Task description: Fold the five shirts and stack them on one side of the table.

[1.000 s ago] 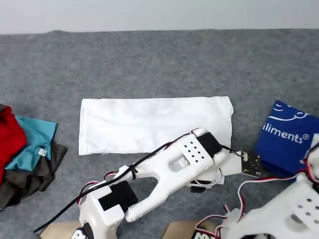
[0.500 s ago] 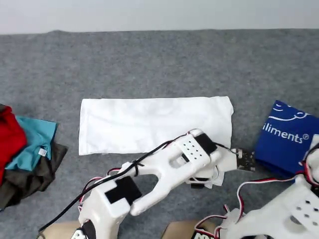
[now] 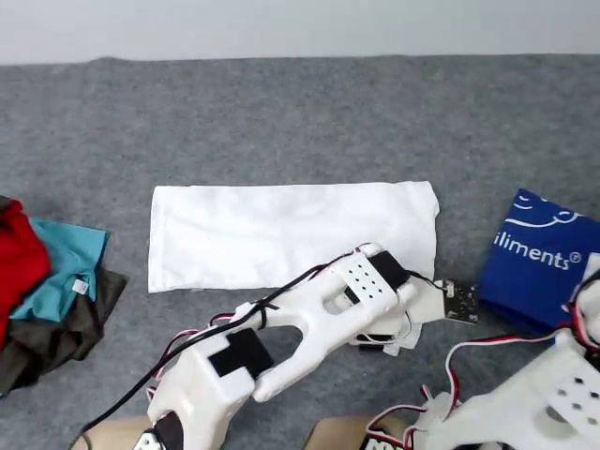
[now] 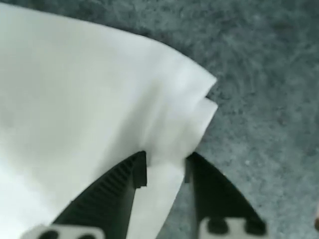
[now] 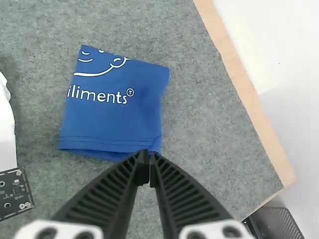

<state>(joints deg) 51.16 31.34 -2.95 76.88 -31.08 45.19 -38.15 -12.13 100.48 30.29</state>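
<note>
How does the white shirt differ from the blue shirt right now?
The white shirt lies mid-table as a long, wide rectangle; the blue shirt is a smaller, compact fold at the table's right side. The white shirt is plain; the blue shirt carries white print. The left gripper is closing on a corner of the white shirt; the right gripper, shut, hangs over the blue shirt's edge without holding it. Both rest on the grey mat.
</note>
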